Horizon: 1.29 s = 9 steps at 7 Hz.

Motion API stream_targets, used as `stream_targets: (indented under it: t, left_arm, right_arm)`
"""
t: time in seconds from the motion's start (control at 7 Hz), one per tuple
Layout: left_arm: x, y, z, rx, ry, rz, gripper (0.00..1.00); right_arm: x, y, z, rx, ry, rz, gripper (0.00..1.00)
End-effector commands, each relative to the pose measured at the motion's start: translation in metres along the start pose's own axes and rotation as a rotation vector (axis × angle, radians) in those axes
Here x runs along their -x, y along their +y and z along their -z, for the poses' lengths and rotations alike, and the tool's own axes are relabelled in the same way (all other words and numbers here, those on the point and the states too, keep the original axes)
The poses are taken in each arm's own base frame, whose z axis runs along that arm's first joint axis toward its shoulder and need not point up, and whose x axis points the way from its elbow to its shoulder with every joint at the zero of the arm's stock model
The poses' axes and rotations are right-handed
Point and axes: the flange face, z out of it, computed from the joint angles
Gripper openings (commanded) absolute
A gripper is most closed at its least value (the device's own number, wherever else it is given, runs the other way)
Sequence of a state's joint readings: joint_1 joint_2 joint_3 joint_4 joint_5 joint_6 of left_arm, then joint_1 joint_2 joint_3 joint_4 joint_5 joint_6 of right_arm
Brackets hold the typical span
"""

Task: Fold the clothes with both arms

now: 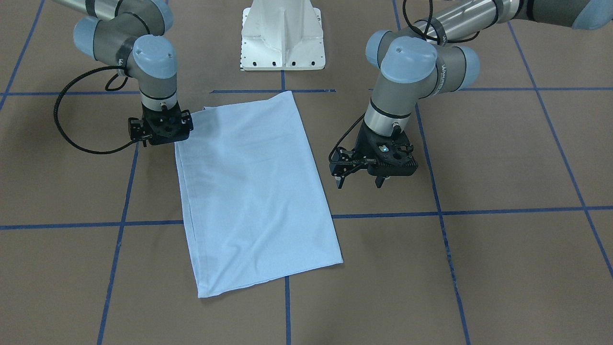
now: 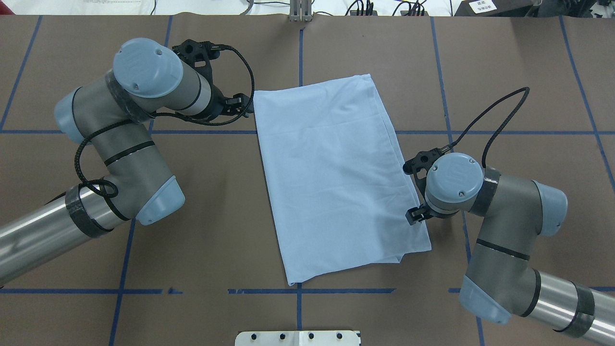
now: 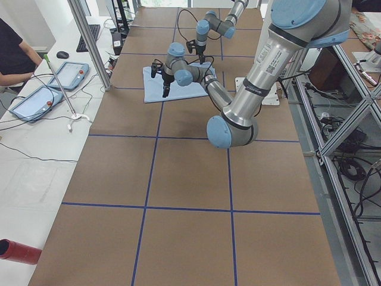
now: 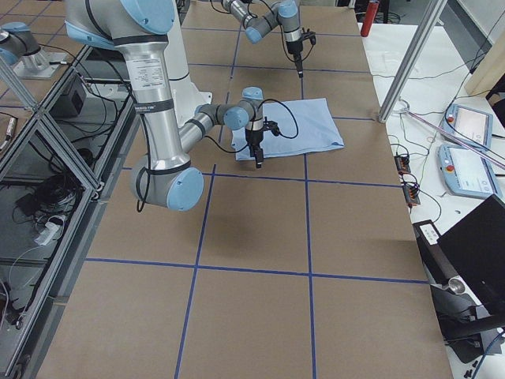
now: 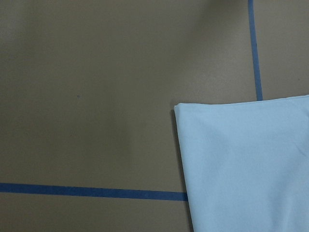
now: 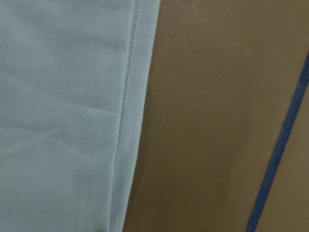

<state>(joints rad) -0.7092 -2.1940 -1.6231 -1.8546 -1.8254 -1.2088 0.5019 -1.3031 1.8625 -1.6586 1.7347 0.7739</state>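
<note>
While the light blue T-shirt (image 2: 331, 178) lies flat as a folded rectangle mid-frame on the brown bench (image 2: 504, 72) in the overhead view, my left gripper (image 1: 360, 181) hangs just off its edge at centre right of the front view, fingers apart, clamping nothing. My left wrist camera shows one shirt corner at lower right. My right gripper (image 1: 160, 130) sits at the shirt's upper-left edge; apart or together, I cannot tell. Only my right wrist camera shows the stitched hem beside a blue tape line (image 6: 280, 145).

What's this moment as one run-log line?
T-shirt: folded, flat | left gripper: fingers open, empty, beside T-shirt | right gripper: at T-shirt edge, fingers apart or together unclear
</note>
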Motion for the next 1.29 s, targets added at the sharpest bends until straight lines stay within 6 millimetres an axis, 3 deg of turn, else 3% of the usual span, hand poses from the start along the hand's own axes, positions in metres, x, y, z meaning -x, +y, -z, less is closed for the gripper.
stream_targets:
  t: [0.0,0.29,0.43,0.57,0.71,0.86,1.14]
  left_arm:
    - [-0.002,0.002,-0.001,0.003,0.001,-0.004,1.00]
    - [-0.006,0.003,0.007,0.004,0.019,0.001,1.00]
    - [-0.013,0.031,0.001,0.059,0.033,0.092,1.00]
    - [-0.025,0.072,-0.002,0.138,0.047,0.235,1.00]
    - [-0.044,0.132,0.008,0.208,0.072,0.316,1.00]
    - [-0.055,0.175,0.013,0.269,0.070,0.418,1.00]
    - [-0.079,0.273,-0.004,0.318,0.025,0.501,0.99]
  right_arm:
    - [-0.022,-0.021,0.014,-0.021,-0.005,-0.013,1.00]
    - [-0.013,-0.053,0.058,-0.059,-0.100,-0.018,1.00]
    - [-0.010,-0.059,0.075,-0.079,-0.133,-0.023,1.00]
    - [-0.003,-0.060,0.098,-0.111,-0.166,-0.024,1.00]
    - [-0.003,-0.056,0.120,-0.131,-0.209,-0.019,1.00]
    - [-0.007,-0.054,0.136,-0.130,-0.255,-0.019,1.00]
    - [-0.006,-0.051,0.147,-0.135,-0.279,-0.015,1.00]
